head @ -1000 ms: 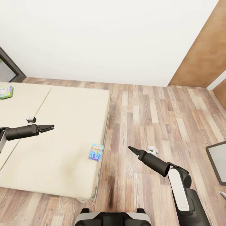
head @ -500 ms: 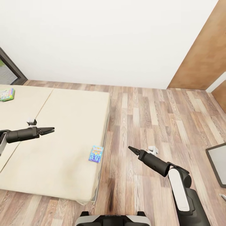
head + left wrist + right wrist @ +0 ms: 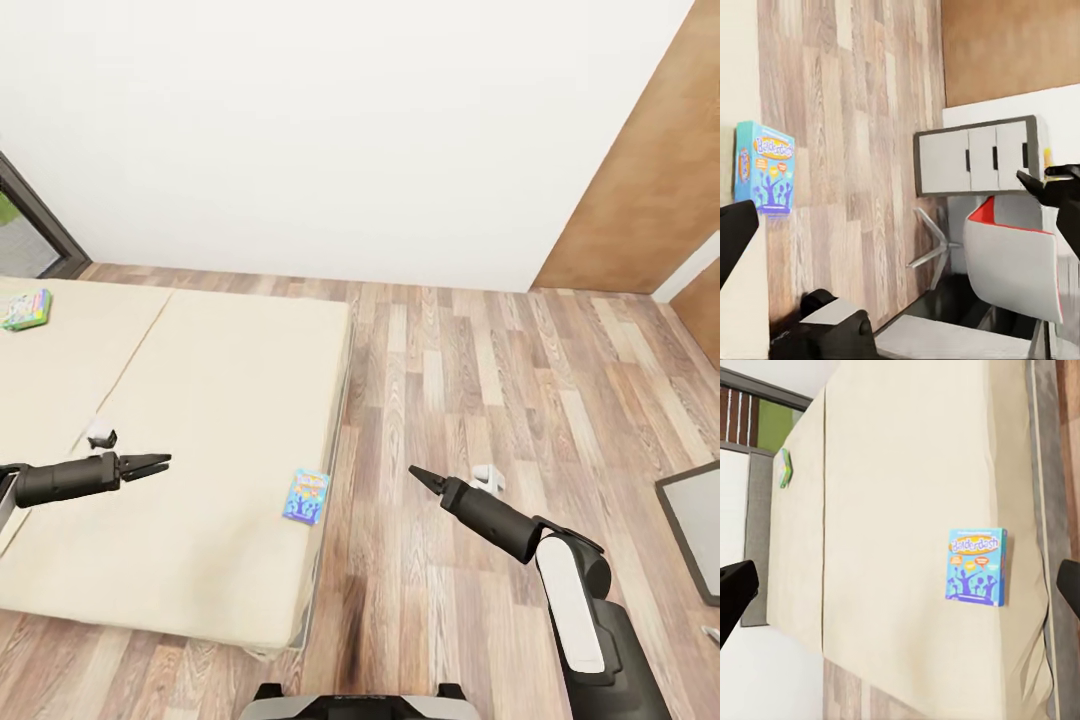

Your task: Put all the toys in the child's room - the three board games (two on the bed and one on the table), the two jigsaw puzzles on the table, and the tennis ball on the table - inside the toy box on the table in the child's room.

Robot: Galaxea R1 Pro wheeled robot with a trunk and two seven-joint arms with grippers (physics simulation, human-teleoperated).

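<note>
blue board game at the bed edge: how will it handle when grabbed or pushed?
The blue board game looks like a thin, flat printed box: probably stiff and light. Lying flat on the bed, it should slide, not roll. It sits at the mattress edge, so a push could tip it off.

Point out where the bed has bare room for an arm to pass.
The bed is bare between the green board game at its far left and the blue board game at its near right edge. Nowhere is it crowded.
</note>
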